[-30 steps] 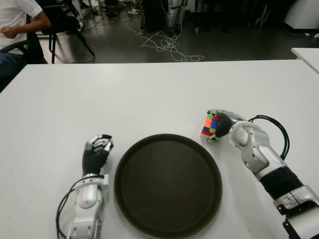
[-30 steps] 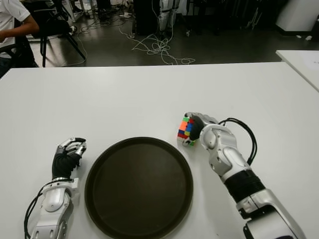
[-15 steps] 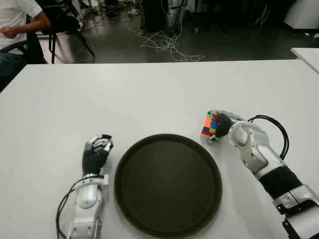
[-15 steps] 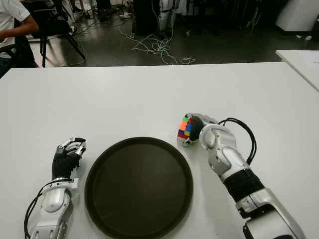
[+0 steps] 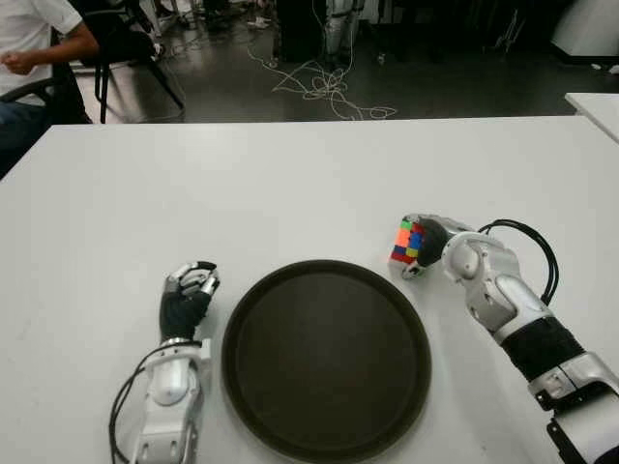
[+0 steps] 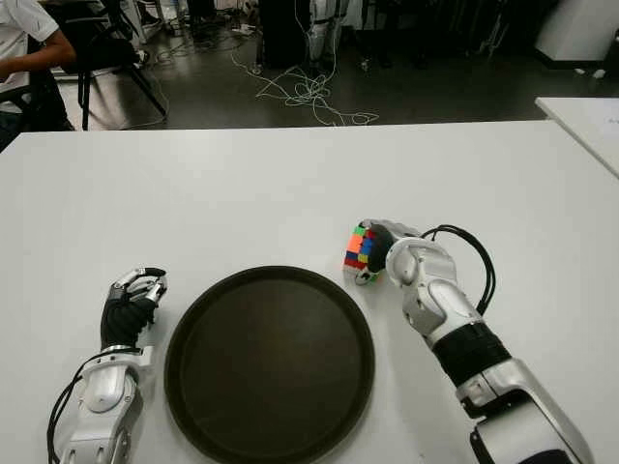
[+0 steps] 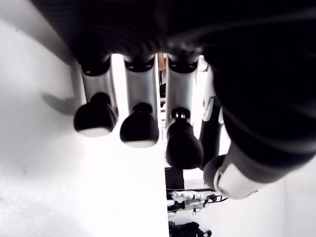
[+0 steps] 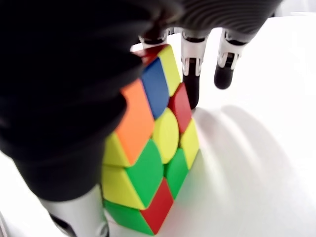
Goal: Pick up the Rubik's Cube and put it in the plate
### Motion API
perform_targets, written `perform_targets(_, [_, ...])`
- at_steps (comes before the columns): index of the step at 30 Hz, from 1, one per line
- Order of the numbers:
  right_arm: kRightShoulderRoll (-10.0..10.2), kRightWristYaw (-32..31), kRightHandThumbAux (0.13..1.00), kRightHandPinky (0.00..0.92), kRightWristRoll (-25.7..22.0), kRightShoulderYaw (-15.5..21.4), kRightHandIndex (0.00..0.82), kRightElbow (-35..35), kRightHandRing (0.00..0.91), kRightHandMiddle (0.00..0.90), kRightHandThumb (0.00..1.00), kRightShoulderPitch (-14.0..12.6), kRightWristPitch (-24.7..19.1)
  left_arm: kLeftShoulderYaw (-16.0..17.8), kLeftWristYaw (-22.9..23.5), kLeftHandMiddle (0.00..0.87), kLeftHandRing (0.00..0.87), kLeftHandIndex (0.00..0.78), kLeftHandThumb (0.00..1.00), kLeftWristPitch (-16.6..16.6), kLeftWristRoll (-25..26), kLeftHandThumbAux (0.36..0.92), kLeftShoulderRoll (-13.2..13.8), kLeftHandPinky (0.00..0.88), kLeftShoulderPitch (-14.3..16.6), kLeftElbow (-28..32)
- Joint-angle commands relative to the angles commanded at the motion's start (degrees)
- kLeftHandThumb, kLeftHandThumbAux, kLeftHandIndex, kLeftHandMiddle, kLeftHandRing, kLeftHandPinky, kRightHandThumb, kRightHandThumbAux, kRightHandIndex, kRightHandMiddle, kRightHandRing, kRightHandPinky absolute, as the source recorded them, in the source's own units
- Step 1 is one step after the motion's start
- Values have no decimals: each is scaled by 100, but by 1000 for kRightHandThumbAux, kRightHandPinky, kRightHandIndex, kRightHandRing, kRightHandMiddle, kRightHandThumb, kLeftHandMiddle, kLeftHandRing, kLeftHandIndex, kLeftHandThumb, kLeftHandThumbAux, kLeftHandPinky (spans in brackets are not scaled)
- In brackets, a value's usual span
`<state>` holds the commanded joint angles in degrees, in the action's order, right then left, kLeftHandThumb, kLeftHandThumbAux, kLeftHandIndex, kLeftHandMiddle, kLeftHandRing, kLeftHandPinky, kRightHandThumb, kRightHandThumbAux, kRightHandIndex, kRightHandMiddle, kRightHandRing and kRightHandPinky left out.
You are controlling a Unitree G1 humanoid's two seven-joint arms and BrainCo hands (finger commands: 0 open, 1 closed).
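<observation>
Your Rubik's Cube (image 5: 407,242) sits on the white surface (image 5: 290,184), just off the far right rim of the plate (image 5: 326,358) and outside it. In the right wrist view the cube (image 8: 150,148) stands against the palm, with its lower edge on the surface and one finger (image 8: 191,74) reaching down past its far side; two more fingers hang beside it, clear of the cube. Your right hand (image 5: 440,240) is at the cube from the right, thumb and fingers mostly open, with its forearm running back toward the near right corner. The plate is round, dark and bare inside. Your left hand (image 5: 186,290) shows just left of the plate, its fingers (image 7: 139,126) curled in and holding nothing. A person (image 5: 34,39) sits at the far left, beyond the surface.
</observation>
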<state>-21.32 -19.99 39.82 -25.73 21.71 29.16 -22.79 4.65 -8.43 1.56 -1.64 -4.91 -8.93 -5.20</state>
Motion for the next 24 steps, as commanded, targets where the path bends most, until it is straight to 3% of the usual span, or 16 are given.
perform_targets(11, [33, 197, 887, 125, -63, 78, 145, 21, 168, 159, 0, -70, 175, 37, 33, 817, 839, 444, 711, 302, 116, 704, -50, 837, 5, -136])
perform_targets(24, [118, 301, 893, 132, -80, 121, 119, 55, 163, 155, 0, -99, 139, 13, 30, 819, 839, 444, 710, 204, 64, 705, -10, 842, 18, -134])
